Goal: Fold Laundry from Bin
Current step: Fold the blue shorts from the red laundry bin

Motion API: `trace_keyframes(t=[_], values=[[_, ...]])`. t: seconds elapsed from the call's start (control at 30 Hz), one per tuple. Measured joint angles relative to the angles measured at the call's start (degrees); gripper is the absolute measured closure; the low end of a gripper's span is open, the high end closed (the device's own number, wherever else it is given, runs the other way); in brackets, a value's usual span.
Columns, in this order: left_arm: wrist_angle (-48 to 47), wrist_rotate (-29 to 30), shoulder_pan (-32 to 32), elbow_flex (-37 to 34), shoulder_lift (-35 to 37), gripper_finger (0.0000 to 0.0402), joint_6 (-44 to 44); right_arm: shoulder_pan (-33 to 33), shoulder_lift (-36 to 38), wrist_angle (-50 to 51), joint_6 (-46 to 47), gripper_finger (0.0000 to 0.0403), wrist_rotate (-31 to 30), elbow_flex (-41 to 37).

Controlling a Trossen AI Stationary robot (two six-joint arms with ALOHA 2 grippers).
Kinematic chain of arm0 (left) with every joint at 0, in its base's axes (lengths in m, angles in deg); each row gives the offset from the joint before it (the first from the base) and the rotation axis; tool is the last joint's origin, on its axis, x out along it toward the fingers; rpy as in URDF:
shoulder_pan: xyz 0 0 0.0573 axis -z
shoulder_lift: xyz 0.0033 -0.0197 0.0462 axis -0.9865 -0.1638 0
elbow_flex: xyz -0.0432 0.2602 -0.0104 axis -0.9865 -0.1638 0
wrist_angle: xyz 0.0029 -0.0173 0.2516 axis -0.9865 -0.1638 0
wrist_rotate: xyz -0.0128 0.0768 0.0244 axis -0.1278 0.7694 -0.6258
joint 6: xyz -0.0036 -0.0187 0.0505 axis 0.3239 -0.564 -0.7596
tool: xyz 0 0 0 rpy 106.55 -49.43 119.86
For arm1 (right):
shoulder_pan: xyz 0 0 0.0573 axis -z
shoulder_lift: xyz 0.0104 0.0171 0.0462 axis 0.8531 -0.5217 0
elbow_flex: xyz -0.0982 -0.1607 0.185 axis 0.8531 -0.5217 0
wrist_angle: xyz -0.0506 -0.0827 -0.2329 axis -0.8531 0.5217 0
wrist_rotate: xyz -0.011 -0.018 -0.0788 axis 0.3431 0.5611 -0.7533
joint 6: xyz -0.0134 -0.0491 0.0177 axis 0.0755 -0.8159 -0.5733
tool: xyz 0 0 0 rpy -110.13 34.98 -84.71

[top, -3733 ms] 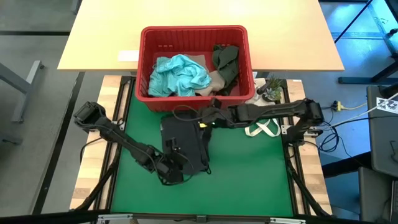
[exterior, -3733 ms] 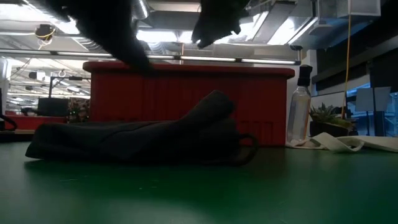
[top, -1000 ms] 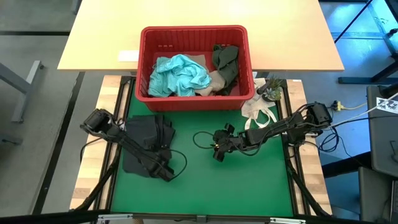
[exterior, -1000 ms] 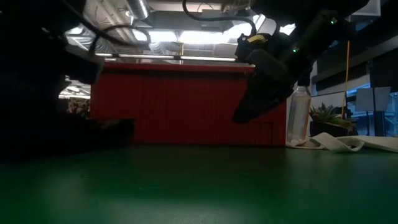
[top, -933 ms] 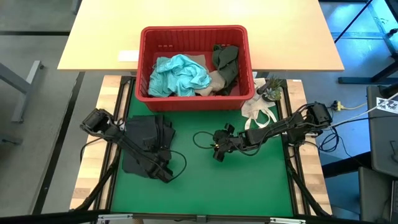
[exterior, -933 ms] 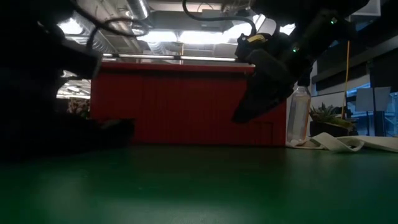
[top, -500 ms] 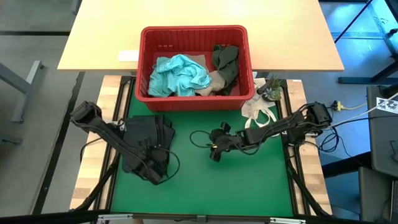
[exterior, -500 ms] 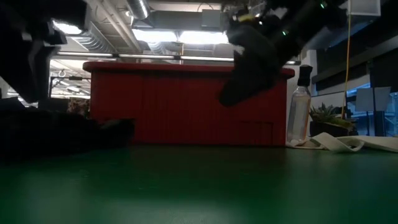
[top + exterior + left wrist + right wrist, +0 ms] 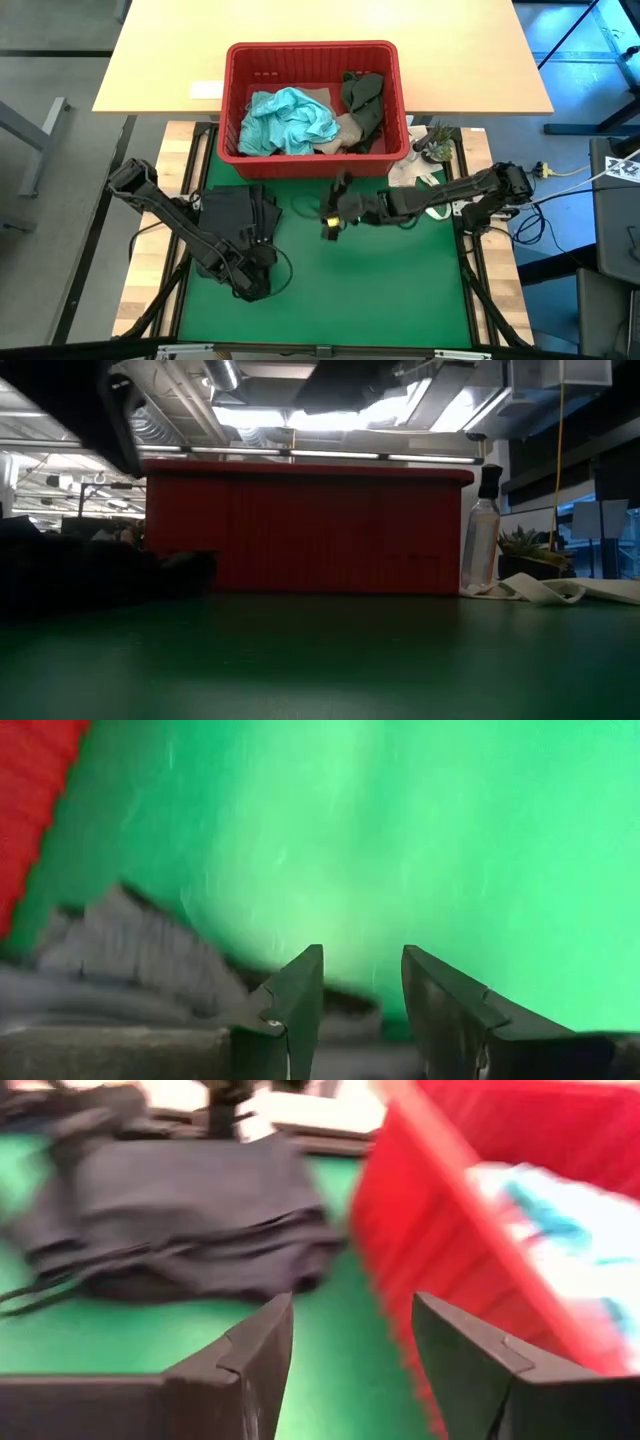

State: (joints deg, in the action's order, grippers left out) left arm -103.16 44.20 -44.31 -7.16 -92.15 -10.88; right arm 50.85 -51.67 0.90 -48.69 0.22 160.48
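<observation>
I counted four garments and one bin. The red bin [image 9: 313,105] stood at the far edge of the green desk [image 9: 380,290], holding three of them: a light teal garment [image 9: 290,118] on its left side, a dark olive garment [image 9: 363,100] on its right side, and a beige-tan garment [image 9: 347,131] between and partly beneath them. The fourth, a black garment [image 9: 232,226], lay in a flat bundle on the desk's left half, just in front of the bin.

My left arm reached in from the left edge and bent low over the near edge of the black garment, where the left tool [image 9: 250,283] sat; in the left wrist view its fingers [image 9: 298,997] stood apart with green mat and, lower down, part of the garment's edge between them, holding nothing.

My right arm stretched from the right side across toward the middle, with the right tool [image 9: 331,215] just in front of the bin's near wall and to the right of the black garment. Its fingers [image 9: 248,1355] were spread and empty, facing the black garment [image 9: 190,1205] and the bin's wall [image 9: 420,1210].

A white cloth bag [image 9: 412,173] lay near the bin's right corner, and one spray bottle [image 9: 482,530] stood beside it.
</observation>
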Motion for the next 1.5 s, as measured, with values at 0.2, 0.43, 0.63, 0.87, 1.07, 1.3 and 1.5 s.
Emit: trace_keyframes(t=[0.2,0.43,0.63,0.87,1.07,1.3,1.5], values=[[7.97,3.32,-1.87,0.02,-0.01,0.0269,-4.52,7.62,0.00,2.16,-6.25,0.0197,-0.94,6.84],[10.18,7.07,-3.75,0.02,-0.02,0.0269,-6.87,20.26,-0.06,5.73,-7.87,0.0197,3.10,7.43],[10.12,7.46,-5.58,0.04,-0.02,0.0269,-6.91,29.36,-2.00,7.62,-7.10,0.0197,17.48,7.39],[9.83,7.44,-7.51,0.04,-0.04,0.0269,-6.94,34.87,-6.03,6.01,-7.50,0.0197,22.36,7.39],[9.81,7.44,-8.92,0.04,-0.04,0.0269,-6.98,37.07,-9.58,4.86,-8.35,0.0197,26.76,7.43],[9.79,7.41,-9.55,0.04,-0.04,0.0269,-6.98,37.00,-10.71,0.49,-13.46,0.0197,31.64,7.52],[9.81,7.40,-9.52,0.04,-0.04,0.0269,-6.96,36.98,-10.93,-1.81,-13.62,0.0197,33.20,7.37]])
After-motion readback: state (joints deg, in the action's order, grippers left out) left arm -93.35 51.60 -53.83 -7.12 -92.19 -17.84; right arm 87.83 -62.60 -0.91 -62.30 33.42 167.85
